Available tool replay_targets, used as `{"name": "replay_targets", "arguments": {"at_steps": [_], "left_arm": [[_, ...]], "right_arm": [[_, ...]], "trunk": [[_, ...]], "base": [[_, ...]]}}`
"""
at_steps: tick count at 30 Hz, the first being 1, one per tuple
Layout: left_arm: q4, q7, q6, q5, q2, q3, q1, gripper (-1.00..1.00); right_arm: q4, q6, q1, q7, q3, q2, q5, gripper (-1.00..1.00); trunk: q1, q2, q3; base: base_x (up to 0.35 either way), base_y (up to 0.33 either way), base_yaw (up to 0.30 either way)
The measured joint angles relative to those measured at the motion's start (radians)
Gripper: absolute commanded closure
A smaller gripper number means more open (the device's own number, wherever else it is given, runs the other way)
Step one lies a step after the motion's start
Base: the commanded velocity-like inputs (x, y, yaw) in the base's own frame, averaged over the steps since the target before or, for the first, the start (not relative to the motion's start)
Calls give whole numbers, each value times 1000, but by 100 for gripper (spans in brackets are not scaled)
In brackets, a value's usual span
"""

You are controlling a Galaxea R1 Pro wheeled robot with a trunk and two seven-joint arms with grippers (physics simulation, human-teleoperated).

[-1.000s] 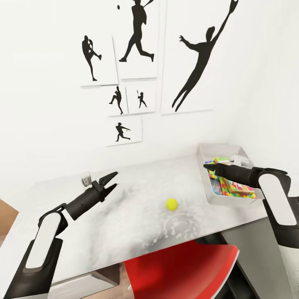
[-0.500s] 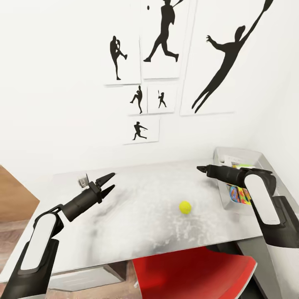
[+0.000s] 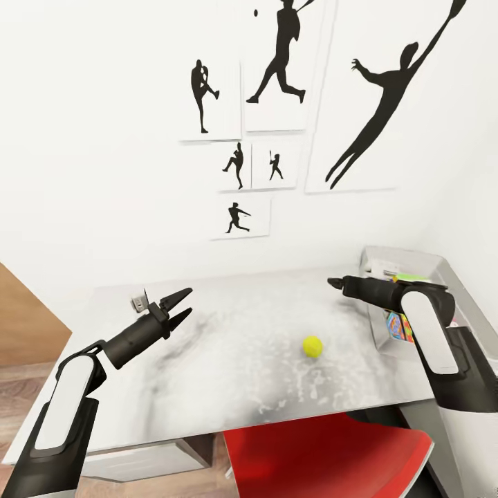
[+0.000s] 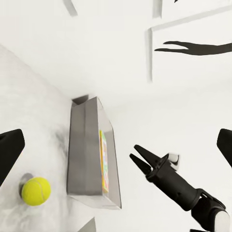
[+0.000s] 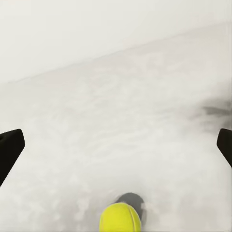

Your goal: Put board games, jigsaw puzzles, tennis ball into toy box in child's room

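Both sets of jaws stand spread and empty: my right gripper (image 3: 334, 282) hangs above the long light-grey table (image 3: 228, 373), near the small yellow-green tennis ball (image 3: 312, 346), and my left gripper (image 3: 181, 307) is well off to the far side. That ball sits loose on the table just beside the shallow grey toy box (image 3: 415, 261), which already holds colourful toys. I judge the clean move is to drop the right fingers straight down astride the ball and close gently, since a glancing touch would likely send it rolling.

Child's bedroom, athlete silhouette prints (image 3: 277, 62) on white wall, desk (image 3: 228, 360), toy box (image 3: 415, 263), red chair (image 3: 325, 456)
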Motion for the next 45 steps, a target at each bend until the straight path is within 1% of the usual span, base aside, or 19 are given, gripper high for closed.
{"name": "replay_targets", "arguments": {"at_steps": [2, 3, 4, 5, 8, 9, 13, 18, 23, 26, 27, 31, 45], "left_arm": [[0, 1, 0, 0, 0, 0, 0, -100], [1, 1, 0, 0, 0, 0, 0, -100], [2, 2, 0, -1, -1, 0, 0, -100], [2, 2, 0, 0, -1, 0, 0, -100], [3, 4, 0, -1, -1, 0, 0, -100], [2, 4, 0, -1, -1, 0, 0, -100], [3, 5, 0, -2, -1, 0, -1, -100], [3, 4, 0, -1, 0, 0, -1, -100], [3, 4, 0, -1, 0, 0, -1, -100], [4, 4, 0, -2, 0, 0, -2, -100], [4, 4, 0, -2, 0, 0, -1, -100], [4, 4, 1, -3, 0, 0, -2, -100], [6, 5, 1, -8, -1, -1, -3, -100]], "right_arm": [[12, 0, 0, 0, 1, 2, 1, -100], [28, 0, -1, 0, 3, 5, 2, -100], [56, 0, -7, 1, 9, 13, 4, -100], [57, 0, -7, 1, 9, 13, 4, -100], [137, 0, -30, 2, 33, 41, 13, -100], [138, 0, -31, 2, 33, 41, 14, -100], [229, 0, -53, 4, 66, 68, 42, -100], [294, 0, -65, 4, 87, 81, 69, -100], [317, 0, -67, 5, 99, 88, 76, -100], [330, 0, -68, 5, 124, 98, 78, -100], [330, 0, -68, 5, 125, 98, 80, -100], [337, 0, -68, 4, 160, 105, 81, -100], [340, 0, -46, 5, 197, 108, 83, -100]], "trunk": [[0, 0, 0], [0, 0, 0], [0, 0, 0], [0, 0, 0], [0, 0, 0], [0, 0, 0], [0, 0, 0], [0, 0, 0], [0, 0, 0], [0, 0, 0], [0, 0, 0], [0, 0, 0], [0, 0, 0]], "base": [[0, 0, 11], [0, 0, 8], [0, 0, 8], [0, 0, 6], [0, 0, 4], [0, 0, 3], [0, 0, 2], [0, 0, 0], [0, 0, 0], [0, 0, 0], [0, 0, 0], [0, 0, 0], [0, 0, 0]]}}
